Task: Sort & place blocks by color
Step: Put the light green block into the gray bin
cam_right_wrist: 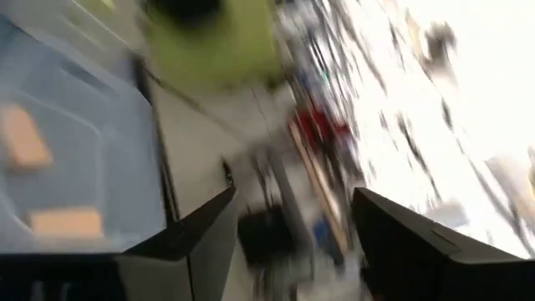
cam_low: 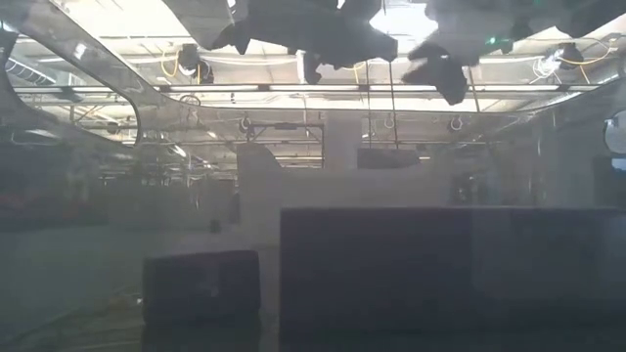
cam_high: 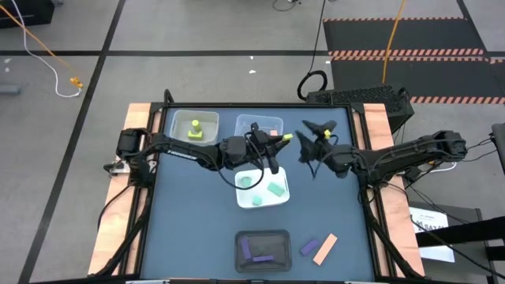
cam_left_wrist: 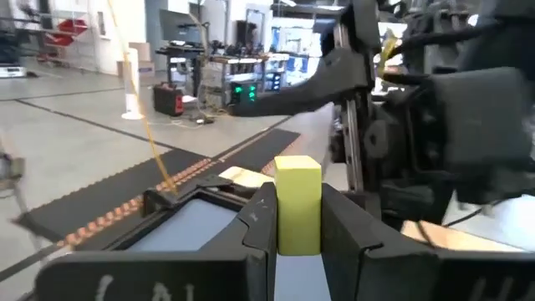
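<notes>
Above the clear tray (cam_high: 259, 125), left gripper (cam_left_wrist: 298, 219) clenches yellow-green block (cam_left_wrist: 298, 205); right gripper (cam_right_wrist: 292, 219) spread, empty.

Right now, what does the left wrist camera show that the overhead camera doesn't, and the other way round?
Only the left wrist view shows the left gripper's fingers closed on the sides of the yellow-green block. Only the high view shows the layout: white tray with mint-teal blocks, dark tray with purple blocks, and a peach-orange block loose on the table. Both show the left gripper carrying that yellow-green block, with the right gripper close by.
</notes>
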### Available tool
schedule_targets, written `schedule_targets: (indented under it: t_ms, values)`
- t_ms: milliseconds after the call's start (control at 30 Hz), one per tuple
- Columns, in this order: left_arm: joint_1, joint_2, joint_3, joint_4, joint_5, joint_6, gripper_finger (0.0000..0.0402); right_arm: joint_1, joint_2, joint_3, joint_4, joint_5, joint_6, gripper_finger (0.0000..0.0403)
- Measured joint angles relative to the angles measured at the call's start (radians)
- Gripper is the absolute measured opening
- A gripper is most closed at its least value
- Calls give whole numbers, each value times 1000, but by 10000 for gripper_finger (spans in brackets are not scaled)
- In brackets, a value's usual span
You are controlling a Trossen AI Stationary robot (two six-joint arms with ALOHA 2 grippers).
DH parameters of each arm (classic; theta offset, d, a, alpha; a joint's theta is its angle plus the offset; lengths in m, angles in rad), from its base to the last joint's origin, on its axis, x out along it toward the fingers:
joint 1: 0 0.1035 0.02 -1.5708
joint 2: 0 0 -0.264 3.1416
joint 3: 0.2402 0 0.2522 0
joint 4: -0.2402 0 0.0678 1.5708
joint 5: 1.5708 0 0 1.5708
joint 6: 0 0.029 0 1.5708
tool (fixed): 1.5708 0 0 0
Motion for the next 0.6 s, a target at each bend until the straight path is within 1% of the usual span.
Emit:
schedule_targets:
  t_ms: [67,133,200,267,333,433,533,600]
  values:
    - [6,-20,0,-12,-30,23,57,0,0,0,-53,112,104,230]
    - [13,-53,0,-52,-79,62,57,0,0,0,-116,194,209,231]
    - [19,-85,0,-75,-127,111,57,0,0,0,-202,225,336,230]
    - [23,-129,0,-104,-153,153,57,0,0,0,-289,207,479,228]
    - [26,-174,0,-120,-157,179,57,0,0,0,-353,136,607,225]
    - [25,-233,0,-193,-157,210,57,0,0,0,-403,-43,771,224]
    - [25,-298,0,-381,-160,190,58,0,0,0,-405,-278,910,224]
    - [25,-342,0,-552,-193,133,62,0,0,0,-406,-422,993,224]
